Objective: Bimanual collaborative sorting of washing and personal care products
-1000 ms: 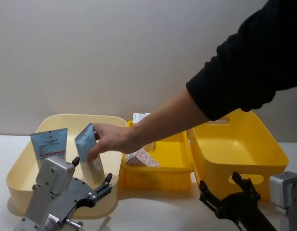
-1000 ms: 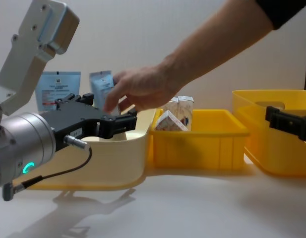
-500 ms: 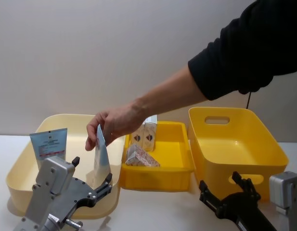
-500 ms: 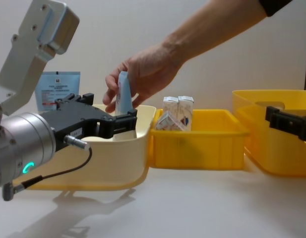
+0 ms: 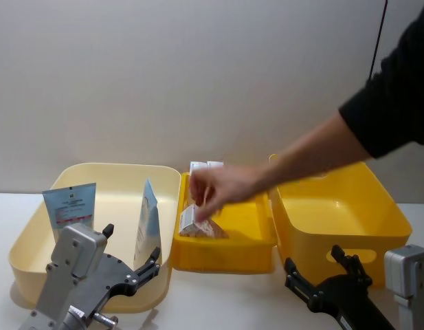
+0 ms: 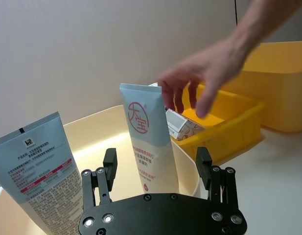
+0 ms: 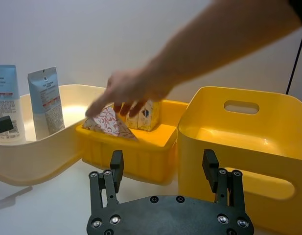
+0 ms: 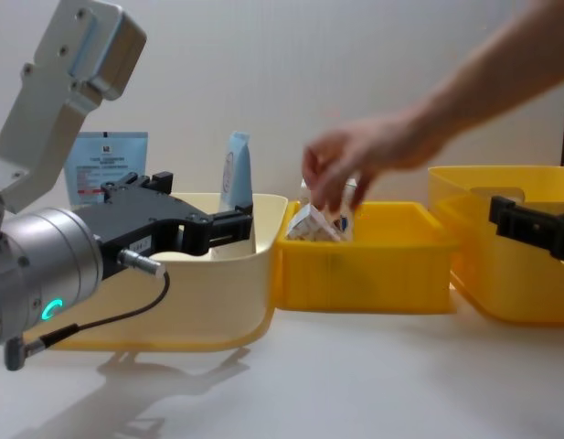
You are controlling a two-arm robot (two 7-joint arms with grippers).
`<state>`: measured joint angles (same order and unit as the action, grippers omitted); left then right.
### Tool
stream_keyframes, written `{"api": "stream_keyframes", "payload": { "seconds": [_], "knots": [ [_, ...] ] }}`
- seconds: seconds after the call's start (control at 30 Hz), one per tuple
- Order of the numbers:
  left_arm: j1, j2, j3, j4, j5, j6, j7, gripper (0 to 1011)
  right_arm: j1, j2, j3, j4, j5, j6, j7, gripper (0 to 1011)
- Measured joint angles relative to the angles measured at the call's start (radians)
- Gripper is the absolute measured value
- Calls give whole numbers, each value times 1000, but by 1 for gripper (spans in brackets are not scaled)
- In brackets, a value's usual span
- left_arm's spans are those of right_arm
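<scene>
On the white table (image 5: 218, 302) three bins are set in a row. At the left a cream bin (image 5: 95, 168) is seen, and two light-blue tubes are stood upright in it: one tube (image 5: 69, 205) against its left side, its printed face turned toward the near edge, and a second tube (image 5: 148, 223) toward its right side, turned edge-on in the head view. The left gripper (image 5: 131, 245) is held at the near rim of the cream bin, just in front of the second tube; its fingers are spread wide and nothing is held between them. In the middle a small yellow bin (image 5: 225, 254) is placed touching the cream bin. White cartons are kept in its left half: upright cartons (image 7: 147, 113) at the far left corner and a lying carton (image 7: 109, 122) just in front of them. A person's hand (image 5: 222, 187) is reached in from the right, fingers pointed down over the lying carton; whether it is touched cannot be told. At the right a large yellow bin (image 5: 390, 206) is placed. The right gripper (image 5: 313, 258) is held at its near wall, fingers spread apart and empty
</scene>
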<state>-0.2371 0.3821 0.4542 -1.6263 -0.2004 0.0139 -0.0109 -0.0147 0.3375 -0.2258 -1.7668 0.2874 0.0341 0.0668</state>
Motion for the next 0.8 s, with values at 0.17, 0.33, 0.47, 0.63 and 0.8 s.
{"api": "stream_keyframes", "payload": {
  "seconds": [0.17, 0.33, 0.47, 0.63, 0.8],
  "knots": [
    [0, 0, 0, 0, 0, 0, 0, 1001, 0, 0, 0, 0, 0, 0, 0, 1001],
    [0, 0, 0, 0, 0, 0, 0, 1001, 0, 0, 0, 0, 0, 0, 0, 1001],
    [0, 0, 0, 0, 0, 0, 0, 1001, 0, 0, 0, 0, 0, 0, 0, 1001],
    [0, 0, 0, 0, 0, 0, 0, 1000, 0, 0, 0, 0, 0, 0, 0, 1001],
    [0, 0, 0, 0, 0, 0, 0, 1001, 0, 0, 0, 0, 0, 0, 0, 1001]
  ]
}}
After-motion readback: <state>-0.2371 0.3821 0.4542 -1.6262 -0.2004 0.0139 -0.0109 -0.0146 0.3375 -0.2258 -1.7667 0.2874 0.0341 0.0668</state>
